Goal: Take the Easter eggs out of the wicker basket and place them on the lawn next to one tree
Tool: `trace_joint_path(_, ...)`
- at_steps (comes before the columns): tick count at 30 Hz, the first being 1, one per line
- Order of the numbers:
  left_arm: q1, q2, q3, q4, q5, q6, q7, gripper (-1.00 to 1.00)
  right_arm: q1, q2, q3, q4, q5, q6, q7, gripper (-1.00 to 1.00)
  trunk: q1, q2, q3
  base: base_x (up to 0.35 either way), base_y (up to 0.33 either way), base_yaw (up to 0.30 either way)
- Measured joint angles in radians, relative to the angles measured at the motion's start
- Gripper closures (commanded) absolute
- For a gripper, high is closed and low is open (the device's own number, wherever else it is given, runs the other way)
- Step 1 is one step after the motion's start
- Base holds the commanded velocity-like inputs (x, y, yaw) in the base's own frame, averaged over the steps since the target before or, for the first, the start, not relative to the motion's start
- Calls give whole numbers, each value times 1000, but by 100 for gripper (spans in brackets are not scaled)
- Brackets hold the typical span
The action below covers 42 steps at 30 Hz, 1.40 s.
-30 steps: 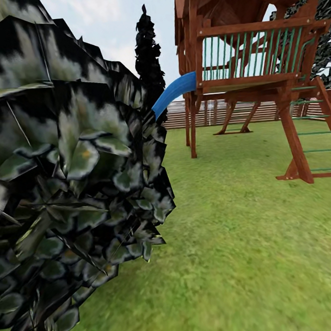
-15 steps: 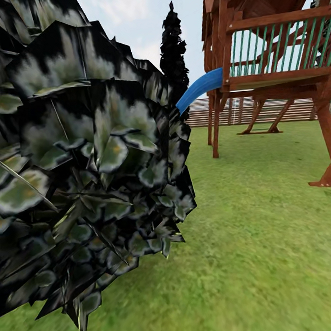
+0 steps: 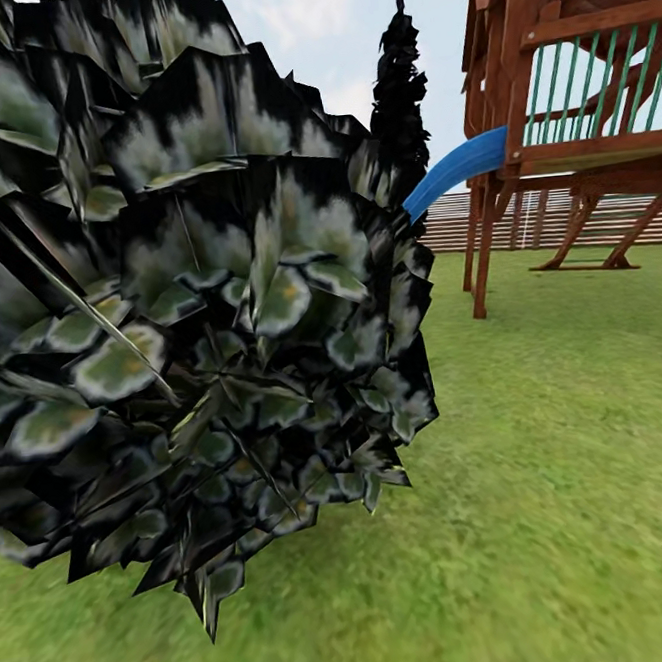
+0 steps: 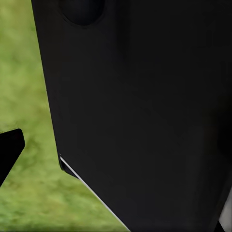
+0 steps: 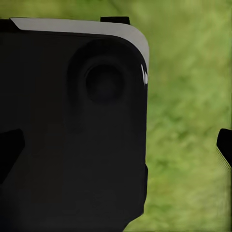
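Note:
The three Easter eggs, the wicker basket and the tall grey-trunked tree are out of view. The lawn (image 3: 544, 473) of mottled green grass spreads across the right and bottom of the head view. In the left wrist view one dark fingertip (image 4: 9, 150) of my left gripper (image 4: 116, 154) sits far out at the edge, over grass, with a black part of the robot's body behind the rest. My right gripper (image 5: 117, 147) shows both fingertips (image 5: 224, 145) spread wide, holding nothing.
A big round bush (image 3: 168, 305) of dark leaves stands close on the left. Behind it rises a near-black conical tree (image 3: 400, 114). The wooden playset (image 3: 574, 129) with its blue slide (image 3: 453, 172) stands at the right, before the slat fence (image 3: 462, 224).
The whole head view has shifted: bush, dark tree and playset slide to the right in the picture, so the camera has turned left. The bush looms larger.

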Motion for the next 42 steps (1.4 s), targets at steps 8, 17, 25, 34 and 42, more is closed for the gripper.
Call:
trace_joint_path(8, 0, 2, 0, 0, 0, -1, 0, -100, 0, 1, 1, 0, 1, -1, 0, -100, 0, 0, 0, 0, 0, 295)
trace_joint_path(17, 0, 2, 0, 0, 0, -3, 0, -100, 0, 2, 1, 0, 1, 0, 0, -100, 0, 0, 0, 0, 0, 295)
trace_joint_path(25, 0, 1, 0, 0, 0, -3, 1, -100, 0, 25, 8, 25, 16, 3, 21, -100, 0, 0, 0, 0, 0, 111)
trace_joint_path(34, 0, 3, 1, -1, 0, -3, 2, -100, 0, 26, 10, 28, 16, 2, 18, -100, 0, 0, 0, 0, 0, 44)
trace_joint_path(42, 0, 3, 1, 0, 0, -3, 3, -100, 0, 27, 8, 25, 12, 0, 3, -100, 0, 0, 0, 0, 0, 273)
